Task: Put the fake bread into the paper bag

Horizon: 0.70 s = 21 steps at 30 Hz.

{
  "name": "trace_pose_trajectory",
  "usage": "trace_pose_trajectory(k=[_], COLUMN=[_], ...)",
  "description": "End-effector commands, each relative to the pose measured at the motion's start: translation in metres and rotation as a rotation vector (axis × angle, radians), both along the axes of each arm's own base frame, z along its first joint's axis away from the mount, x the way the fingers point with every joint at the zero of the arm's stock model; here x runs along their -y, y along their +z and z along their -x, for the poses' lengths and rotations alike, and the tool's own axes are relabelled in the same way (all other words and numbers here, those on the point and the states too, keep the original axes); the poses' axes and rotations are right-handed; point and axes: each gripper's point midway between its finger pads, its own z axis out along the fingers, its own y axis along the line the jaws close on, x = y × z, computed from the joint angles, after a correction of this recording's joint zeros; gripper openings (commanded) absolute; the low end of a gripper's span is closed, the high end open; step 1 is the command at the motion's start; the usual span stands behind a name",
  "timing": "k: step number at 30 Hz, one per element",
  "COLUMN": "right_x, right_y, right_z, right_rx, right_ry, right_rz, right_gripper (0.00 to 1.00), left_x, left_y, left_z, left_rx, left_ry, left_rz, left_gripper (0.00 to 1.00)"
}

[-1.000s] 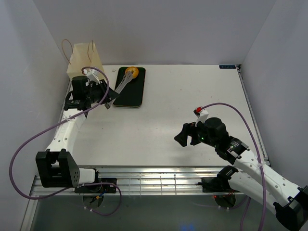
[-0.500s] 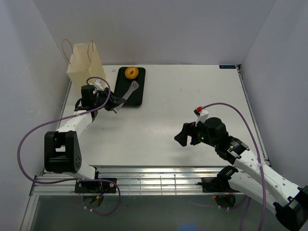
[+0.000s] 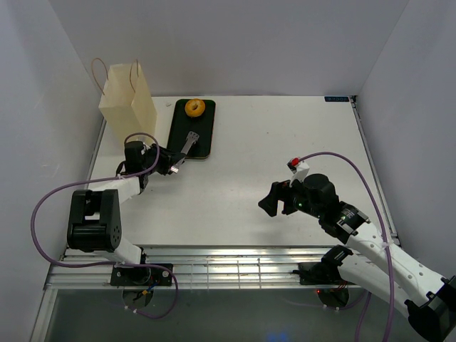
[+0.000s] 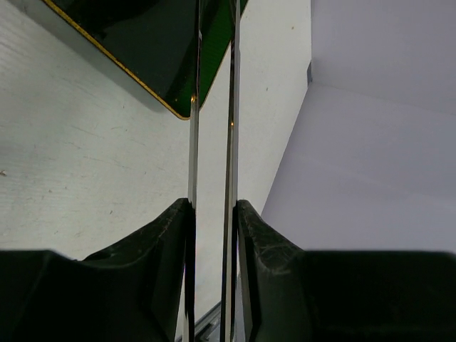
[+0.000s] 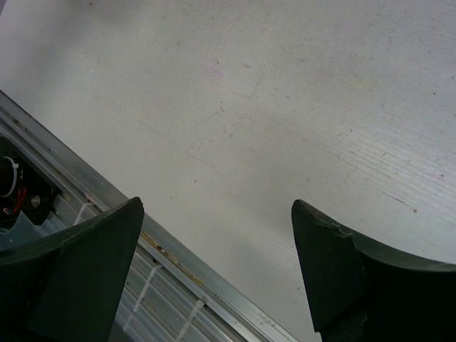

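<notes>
One piece of fake bread, an orange-brown ring [image 3: 194, 107], lies at the far end of the black tray [image 3: 203, 139]. The cream paper bag [image 3: 128, 103] stands upright at the far left, just left of the tray. My left gripper [image 3: 173, 162] [image 4: 212, 203] is shut on a pair of metal tongs [image 3: 188, 142] [image 4: 231, 107]. The tongs reach over the tray's near part [image 4: 142, 43] with nothing between the two blades where they show. My right gripper [image 3: 268, 201] [image 5: 215, 206] hangs open over bare table, holding nothing.
The left arm lies folded low along the table's left side, near the bag. A metal rail [image 5: 178, 263] runs along the table's near edge under the right gripper. White walls close in the table on the left, back and right.
The left arm has come down, lowering the tongs over the tray's near part. The right arm has not moved.
</notes>
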Motion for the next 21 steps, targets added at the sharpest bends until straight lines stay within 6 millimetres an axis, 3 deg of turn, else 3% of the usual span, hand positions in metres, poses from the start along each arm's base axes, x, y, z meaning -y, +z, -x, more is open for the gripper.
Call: trace_pose_trajectory(k=[1,8,21], right_x=[-0.003,-0.004,0.0], right_y=[0.024,0.026,0.02], right_z=[-0.006,-0.005,-0.006], right_rx=[0.065,0.068,0.07], right_ry=[0.005,0.016,0.006], right_rz=[-0.034,-0.031,-0.011], right_gripper=[0.9,0.9,0.9], left_x=[-0.009,-0.007,-0.002], left_y=[0.023,0.01,0.016], left_z=[-0.015,-0.025,-0.045], left_rx=[0.058,0.033,0.092], left_ry=[0.114,0.152,0.154], left_rz=[0.076,0.184,0.316], left_gripper=[0.41,0.41,0.47])
